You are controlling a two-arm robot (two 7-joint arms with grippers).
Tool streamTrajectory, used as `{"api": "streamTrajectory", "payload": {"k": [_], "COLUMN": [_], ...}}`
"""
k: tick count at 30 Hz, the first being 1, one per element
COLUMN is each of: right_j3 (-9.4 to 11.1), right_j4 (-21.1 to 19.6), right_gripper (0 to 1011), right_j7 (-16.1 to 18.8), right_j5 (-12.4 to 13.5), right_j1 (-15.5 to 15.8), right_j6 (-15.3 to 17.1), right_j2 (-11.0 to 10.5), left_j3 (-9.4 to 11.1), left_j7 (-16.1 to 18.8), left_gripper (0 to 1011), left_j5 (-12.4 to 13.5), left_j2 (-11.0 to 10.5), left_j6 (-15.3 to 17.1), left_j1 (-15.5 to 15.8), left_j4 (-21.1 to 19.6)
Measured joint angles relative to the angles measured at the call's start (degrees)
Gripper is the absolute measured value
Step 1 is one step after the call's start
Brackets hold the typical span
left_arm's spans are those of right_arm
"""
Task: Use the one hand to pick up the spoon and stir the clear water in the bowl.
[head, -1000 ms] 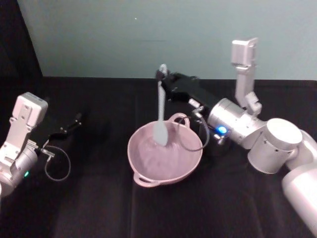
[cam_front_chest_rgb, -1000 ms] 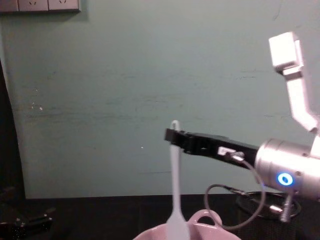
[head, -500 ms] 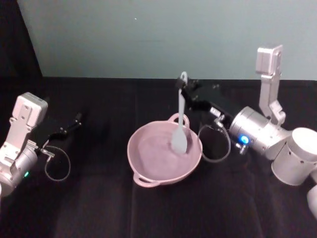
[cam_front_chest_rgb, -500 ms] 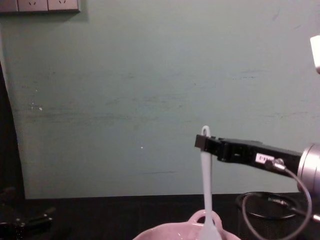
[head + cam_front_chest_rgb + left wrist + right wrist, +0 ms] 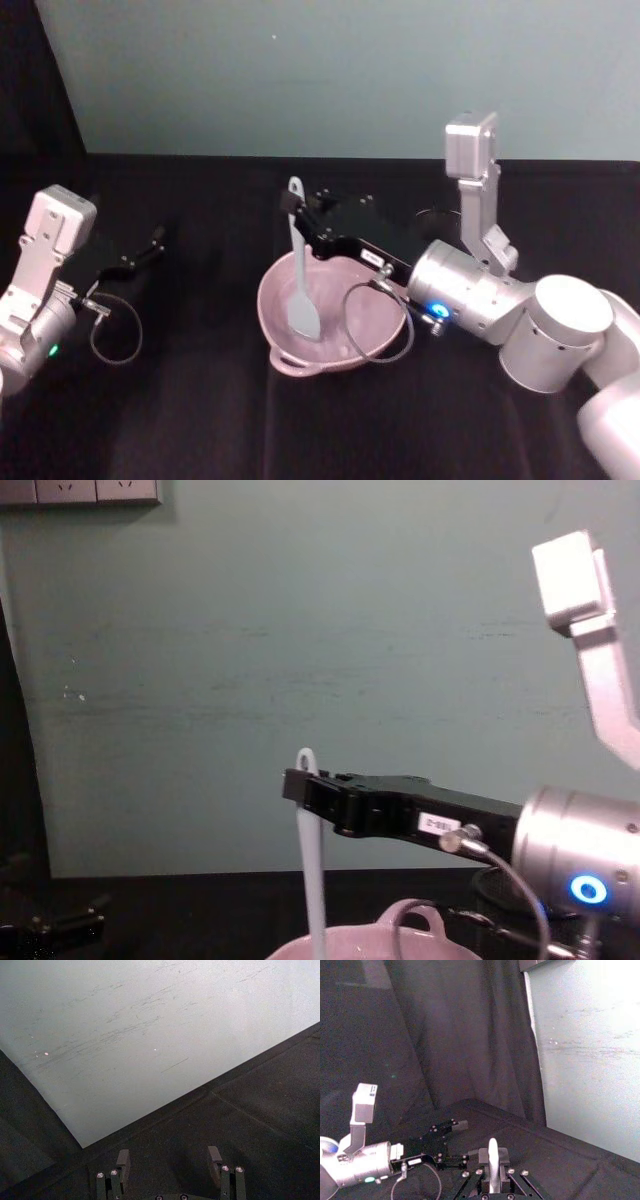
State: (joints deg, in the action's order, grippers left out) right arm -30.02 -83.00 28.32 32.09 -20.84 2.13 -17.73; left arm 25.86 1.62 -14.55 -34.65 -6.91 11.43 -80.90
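right end effector (image 5: 298,216) pinching spoon (image 5: 301,298) handle near its top, spoon upright | spoon head inside bowl (image 5: 265,305), mid worktop (image 5: 200,420) | left end effector (image 5: 148,248) spread, parked near worktop's left edge

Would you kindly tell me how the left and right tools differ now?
The right tool is shut on the spoon, holding it upright with its head in the bowl; the left tool is open and empty. The right tool reaches over the bowl; the left tool lies low at the left, apart from it. Both are slim and black.
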Motion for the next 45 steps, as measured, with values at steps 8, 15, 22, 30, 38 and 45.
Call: {"api": "streamTrajectory", "payload": {"k": [8,15,22,30,38,45], "right_j3": [-0.4,0.7,3.5,5.6,6.0,3.0], "right_j4": [5.6,10.8,12.1,9.6,4.6,1.0], "right_gripper": [110,110,110,110,110,110], "right_j7": [0.0,-0.4,-1.3,-1.6,-0.9,0.7], "right_j5": [0.1,-0.1,-0.2,0.3,1.2,1.3], "right_j1": [-3.8,-6.7,-7.0,-5.0,-2.3,-1.0], "right_j6": [-1.0,-2.2,-2.5,-1.7,0.1,2.5], "right_j2": [3.6,5.1,3.5,0.9,-1.5,-2.6], "left_j3": [0.0,0.0,0.0,0.0,0.0,0.0], "left_j7": [0.0,0.0,0.0,0.0,0.0,0.0], "left_gripper": [1011,1011,1011,1011,1011,1011], "left_j5": [0.0,0.0,0.0,0.0,0.0,0.0], "left_j2": [0.0,0.0,0.0,0.0,0.0,0.0], "left_j6": [0.0,0.0,0.0,0.0,0.0,0.0], "left_j1": [0.0,0.0,0.0,0.0,0.0,0.0], "left_j4": [0.0,0.0,0.0,0.0,0.0,0.0]}}
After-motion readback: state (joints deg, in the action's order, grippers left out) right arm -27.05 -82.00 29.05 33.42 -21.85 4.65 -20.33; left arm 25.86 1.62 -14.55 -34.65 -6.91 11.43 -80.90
